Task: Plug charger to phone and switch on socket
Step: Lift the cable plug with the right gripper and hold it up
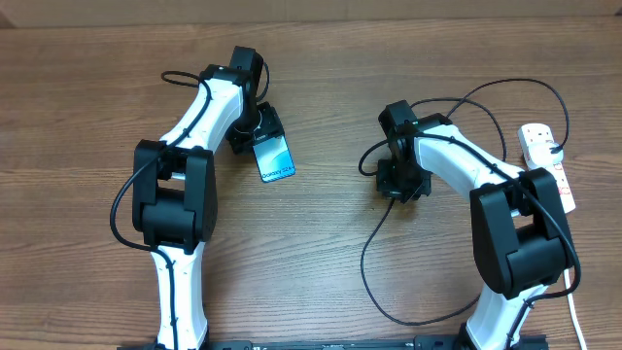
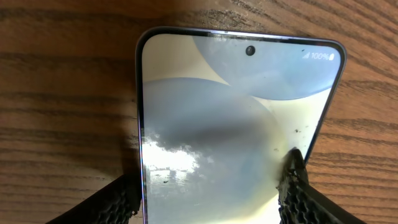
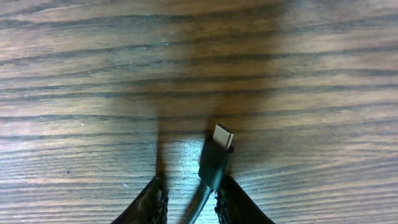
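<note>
Phone (image 1: 275, 158) lies far left, edges pinched by left gripper (image 2: 211, 186), lower half visible from overhead. Charger (image 3: 214, 158) tip sits between right gripper (image 3: 191, 193) fingers, right of centre; clamped or loose, can't tell. Socket (image 1: 546, 160) at far right edge, partly behind right arm (image 1: 457, 156)

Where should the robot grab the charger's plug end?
Pinch the black connector body by its two long sides, coming from the cable end behind it. The silver tip points away from the right gripper, leaving it free for the phone.
</note>
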Motion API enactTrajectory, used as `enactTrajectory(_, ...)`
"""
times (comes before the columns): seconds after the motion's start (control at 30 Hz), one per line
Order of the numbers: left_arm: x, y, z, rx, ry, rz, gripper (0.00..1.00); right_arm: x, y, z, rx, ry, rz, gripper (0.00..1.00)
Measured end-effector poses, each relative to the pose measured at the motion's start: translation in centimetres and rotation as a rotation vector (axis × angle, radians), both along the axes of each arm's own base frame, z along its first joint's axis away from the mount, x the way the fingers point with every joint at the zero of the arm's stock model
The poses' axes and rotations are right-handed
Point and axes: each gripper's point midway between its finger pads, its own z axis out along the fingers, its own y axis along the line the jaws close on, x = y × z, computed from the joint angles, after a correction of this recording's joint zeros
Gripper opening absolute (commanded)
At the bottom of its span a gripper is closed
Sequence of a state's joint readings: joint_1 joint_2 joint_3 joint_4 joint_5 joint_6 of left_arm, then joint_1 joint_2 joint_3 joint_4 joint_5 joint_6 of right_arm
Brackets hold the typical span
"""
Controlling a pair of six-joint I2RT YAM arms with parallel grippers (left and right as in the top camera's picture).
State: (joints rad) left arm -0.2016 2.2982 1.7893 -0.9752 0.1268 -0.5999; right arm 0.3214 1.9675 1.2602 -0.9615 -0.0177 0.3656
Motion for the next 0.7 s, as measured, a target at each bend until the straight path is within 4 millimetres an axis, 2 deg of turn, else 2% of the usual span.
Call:
enactTrajectory(0.43, 0.0, 0.0, 0.0, 0.0, 0.0, 0.0, 0.68, 0.13, -0.09, -0.05, -0.021, -0.019, -0.089, 0.25)
enactTrajectory(0.7, 0.0, 0.0, 0.0, 0.0, 0.0, 0.0, 0.68, 0.59, -0.64, -0.02, -0.053, -0.048, -0.144, 0.29)
